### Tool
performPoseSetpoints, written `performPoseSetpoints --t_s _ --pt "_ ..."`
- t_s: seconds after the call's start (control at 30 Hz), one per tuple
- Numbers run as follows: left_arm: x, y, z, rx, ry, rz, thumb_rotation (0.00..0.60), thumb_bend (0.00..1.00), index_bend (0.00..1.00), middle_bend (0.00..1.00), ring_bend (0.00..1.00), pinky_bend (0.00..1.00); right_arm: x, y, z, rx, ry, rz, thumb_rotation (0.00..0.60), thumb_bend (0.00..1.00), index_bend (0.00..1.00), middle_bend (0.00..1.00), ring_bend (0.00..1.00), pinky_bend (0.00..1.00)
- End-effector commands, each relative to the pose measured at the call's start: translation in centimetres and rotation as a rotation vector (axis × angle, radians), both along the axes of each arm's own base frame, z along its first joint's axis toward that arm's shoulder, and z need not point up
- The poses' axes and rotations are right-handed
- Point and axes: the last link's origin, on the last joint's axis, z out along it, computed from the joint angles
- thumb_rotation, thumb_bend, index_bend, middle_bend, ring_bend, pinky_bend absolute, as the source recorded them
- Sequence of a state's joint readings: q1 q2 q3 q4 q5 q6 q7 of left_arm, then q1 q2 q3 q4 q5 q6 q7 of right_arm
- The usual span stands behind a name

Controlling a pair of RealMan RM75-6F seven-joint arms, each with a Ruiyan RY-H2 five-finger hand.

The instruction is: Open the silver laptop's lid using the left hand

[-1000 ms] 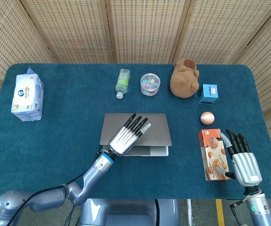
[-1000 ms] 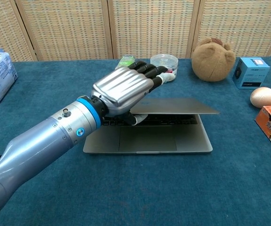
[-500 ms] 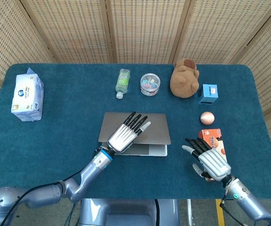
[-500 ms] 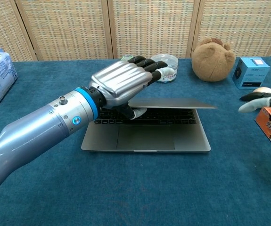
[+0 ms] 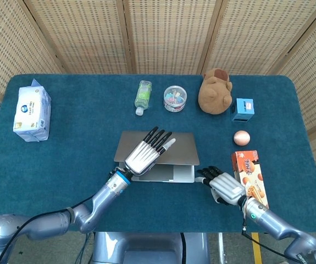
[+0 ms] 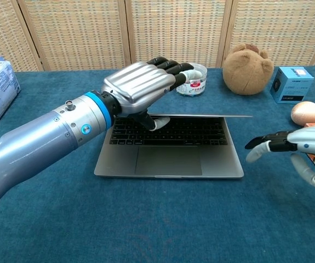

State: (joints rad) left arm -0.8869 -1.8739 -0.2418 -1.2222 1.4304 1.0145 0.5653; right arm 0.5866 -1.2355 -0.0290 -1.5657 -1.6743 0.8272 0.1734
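The silver laptop (image 5: pixel 183 148) lies mid-table, its lid (image 6: pixel 215 116) partly raised so the keyboard (image 6: pixel 179 131) shows in the chest view. My left hand (image 5: pixel 145 153) grips the lid's front edge at its left part, with the fingers (image 6: pixel 171 67) over the top and the thumb (image 6: pixel 153 124) underneath. My right hand (image 5: pixel 223 187) hovers by the laptop's front right corner, fingers spread and holding nothing; in the chest view, the right hand (image 6: pixel 291 148) sits just right of the base.
Along the back stand a tissue pack (image 5: pixel 32 113), a clear bottle (image 5: pixel 143 96), a round container (image 5: pixel 175 98), a brown plush (image 5: pixel 215 91) and a blue box (image 5: pixel 243 109). A pink ball (image 5: pixel 242 137) and an orange snack box (image 5: pixel 253 168) lie at the right.
The left hand has lifted the lid higher, baring more of the keyboard. The right hand has swung left from beside the snack box to the laptop's front right corner.
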Motion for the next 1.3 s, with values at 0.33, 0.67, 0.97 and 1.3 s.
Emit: performPoseSetpoints --t_s 0.33,0.67,0.97,1.3 --pt "-0.1 0.4 0.3 -0.004 -0.014 0.009 0.600 0.43 0.00 0.00 0.00 0.00 1.2 -0.3 -2.7 0.057 0.025 0.004 0.600 1.00 0.17 0.08 0.00 0.04" --pt "0.0 0.6 0.4 -0.011 -0.024 0.011 0.600 0.43 0.00 0.00 0.00 0.00 1.9 -0.6 -4.5 0.086 0.068 0.000 0.600 1.00 0.17 0.08 0.00 0.04" --pt "0.2 0.7 0.7 -0.004 -0.029 0.004 0.600 0.43 0.00 0.00 0.00 0.00 2.0 -0.7 -4.6 0.083 0.064 -0.022 0.600 1.00 0.17 0.09 0.00 0.05" --pt "0.9 2.0 1.3 0.027 -0.036 0.019 0.600 0.43 0.00 0.00 0.00 0.00 2.3 -0.5 -4.7 0.101 0.071 -0.015 0.600 1.00 0.17 0.09 0.00 0.05"
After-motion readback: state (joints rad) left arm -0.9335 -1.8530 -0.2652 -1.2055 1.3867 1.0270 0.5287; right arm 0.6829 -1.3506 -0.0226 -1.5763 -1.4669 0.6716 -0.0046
